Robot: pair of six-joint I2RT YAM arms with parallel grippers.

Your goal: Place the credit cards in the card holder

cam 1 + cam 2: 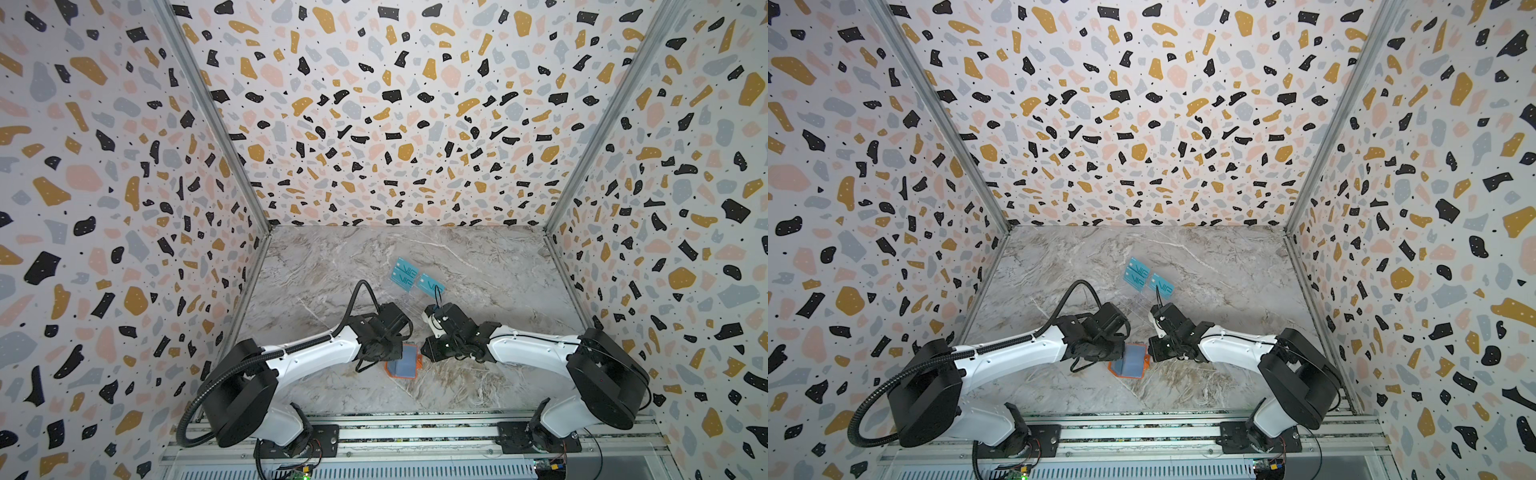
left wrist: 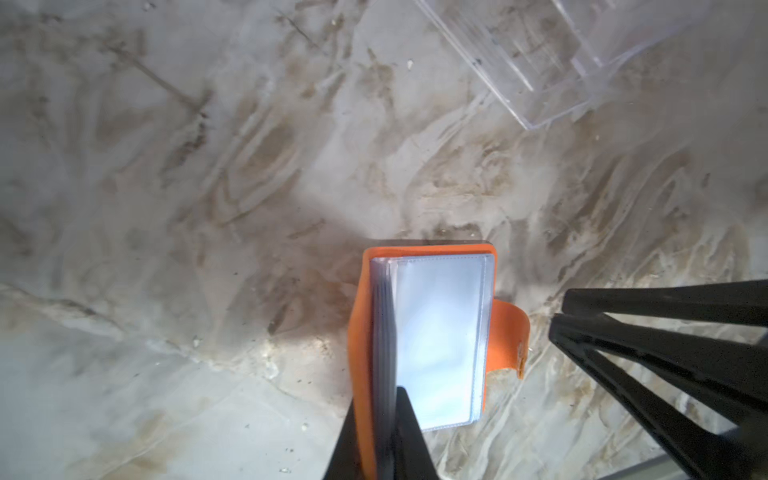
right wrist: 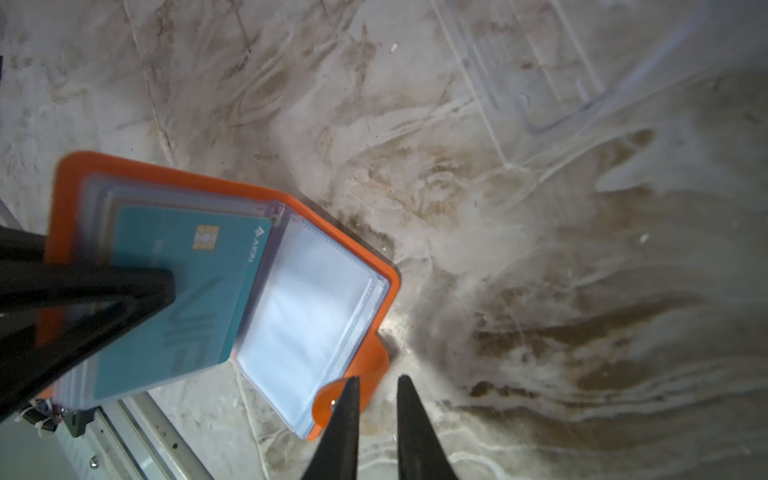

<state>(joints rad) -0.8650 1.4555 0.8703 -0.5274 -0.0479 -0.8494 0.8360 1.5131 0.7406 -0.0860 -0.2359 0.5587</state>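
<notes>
The card holder (image 1: 405, 361) lies open on the marble table (image 1: 332, 257), between the two arms. The left gripper (image 2: 378, 415) is clamped on one edge of it, pinching the orange cover and a wad of clear sleeves together. The right gripper (image 3: 379, 378) has its jaws a little apart with nothing between them, just beside the snap tab (image 2: 509, 336).

The holder looks soft and floppy, with limp, slick sleeves, so it is best pinned by the cover edge as it is now. The cards look light, thin, stiff and slippery; a pinch on a raised short edge should serve.

By count there is one holder and one clear acrylic stand (image 2: 561, 62). Four teal cards show: three (image 1: 403, 266) (image 1: 399, 279) (image 1: 430, 286) propped in the stand, and one (image 3: 199, 299) on the holder's pinned side, probably inside a sleeve, though the blur leaves that unsure. No gold card shows
</notes>
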